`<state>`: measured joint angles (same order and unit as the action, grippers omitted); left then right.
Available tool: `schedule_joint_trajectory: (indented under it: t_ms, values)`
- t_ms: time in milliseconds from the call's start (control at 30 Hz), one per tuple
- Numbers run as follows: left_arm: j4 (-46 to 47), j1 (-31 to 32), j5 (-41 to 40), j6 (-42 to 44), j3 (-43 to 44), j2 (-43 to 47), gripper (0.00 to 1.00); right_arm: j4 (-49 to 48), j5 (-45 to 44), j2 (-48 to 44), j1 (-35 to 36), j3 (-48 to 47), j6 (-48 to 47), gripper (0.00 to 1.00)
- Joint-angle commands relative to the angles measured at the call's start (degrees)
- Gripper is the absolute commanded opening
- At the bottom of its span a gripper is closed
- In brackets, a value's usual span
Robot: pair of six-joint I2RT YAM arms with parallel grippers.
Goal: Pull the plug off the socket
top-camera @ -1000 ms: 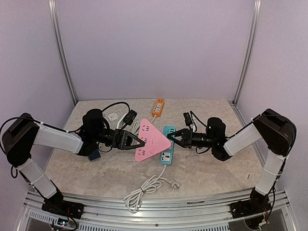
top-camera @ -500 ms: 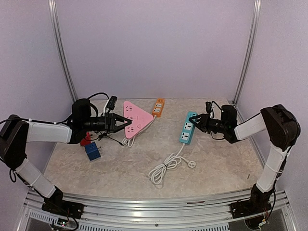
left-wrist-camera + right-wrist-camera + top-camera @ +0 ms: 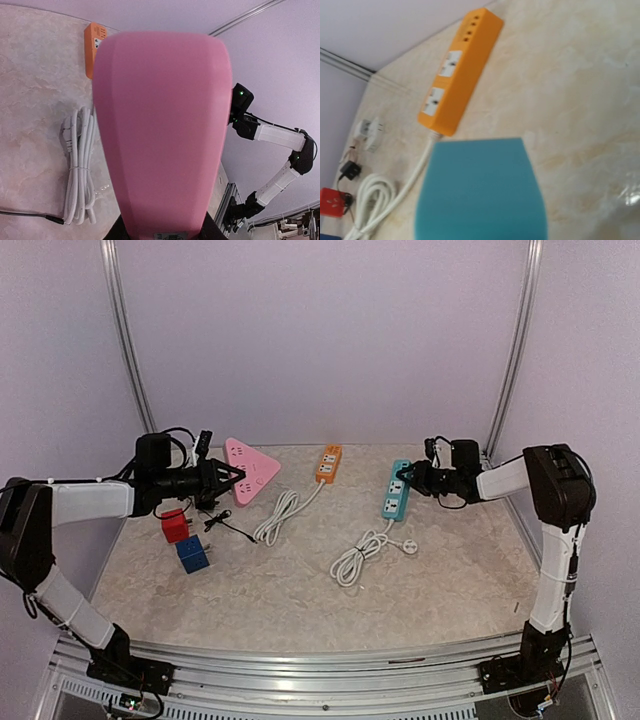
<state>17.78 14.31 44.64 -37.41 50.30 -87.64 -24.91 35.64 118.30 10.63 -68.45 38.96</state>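
My left gripper (image 3: 226, 480) is shut on a pink triangular power strip (image 3: 247, 466) and holds it at the far left. The strip covers the middle of the left wrist view (image 3: 160, 130), with only dark finger edges showing at the bottom. An orange strip's white cord (image 3: 275, 516) lies coiled on the table. My right gripper (image 3: 414, 478) is shut on the end of a teal power strip (image 3: 396, 491) at the far right; the strip is blurred in the right wrist view (image 3: 480, 195). Its white cord (image 3: 358, 555) ends in a loose white plug (image 3: 408, 547) lying on the table.
An orange power strip (image 3: 329, 463) lies at the back middle and also shows in the right wrist view (image 3: 457, 70). A red adapter (image 3: 173, 526), a blue adapter (image 3: 193, 556) and a thin black cable (image 3: 228, 526) lie at the left. A small white adapter (image 3: 370, 131) lies far back.
Both arms have swung apart and towards the back. The pink strip went from the middle to the far left and the teal strip to the far right, only the teal strip dragging its cord along.
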Motion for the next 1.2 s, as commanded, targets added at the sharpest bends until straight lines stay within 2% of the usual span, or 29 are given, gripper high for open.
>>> schedule_joint_trajectory:
  t_ms: [0, 100, 267, 333, 367, 633, 767, 933, 1167]
  values:
    - [-10.75, -3.81, -5.11, 4.52, 1.76, 2.07, 0.0, 5.48, -1.79, 2.26, -0.52, -3.26, -4.67, 0.43]
    - [-15.62, -8.25, -6.75, 4.91, 1.74, 3.56, 0.0, 7.5, -2.56, 2.46, -0.61, -4.23, -5.87, 0.53]
    - [-19.25, -12.95, -7.26, 4.33, -0.55, 6.32, 0.0, 11.86, -3.97, 1.32, -0.8, -5.39, -8.25, 0.58]
    - [-19.12, -12.64, -6.64, 3.81, -2.16, 7.48, 0.0, 13.19, -4.41, 0.07, -0.87, -5.37, -9.06, 0.69]
    - [-19.02, -12.14, -6.29, 3.56, -3.03, 8.2, 0.0, 14.03, -4.77, -0.74, -0.88, -5.24, -9.54, 0.72]
    - [-24.08, -1.9, -11.29, 0.71, -11.29, 22.01, 0.0, 17.14, -5.47, -8.29, -0.74, -2.39, -12.12, 0.75]
    - [-28.03, 6.54, -15.21, -1.32, -14.16, 28.37, 0.0, 16.09, -4.97, -12.65, -0.17, 0.66, -11.9, 0.75]
    - [-29.19, 14.88, -18.78, -4.56, -17.32, 29.6, 0.0, 15.39, -4.35, -16.59, 1.63, 4.12, -11.65, 0.75]
    - [-25.85, 20.64, -17.53, -6.81, -20.51, 26.78, 0.01, 13.69, -4.15, -22.91, 5.7, 10.99, -11.78, 0.76]
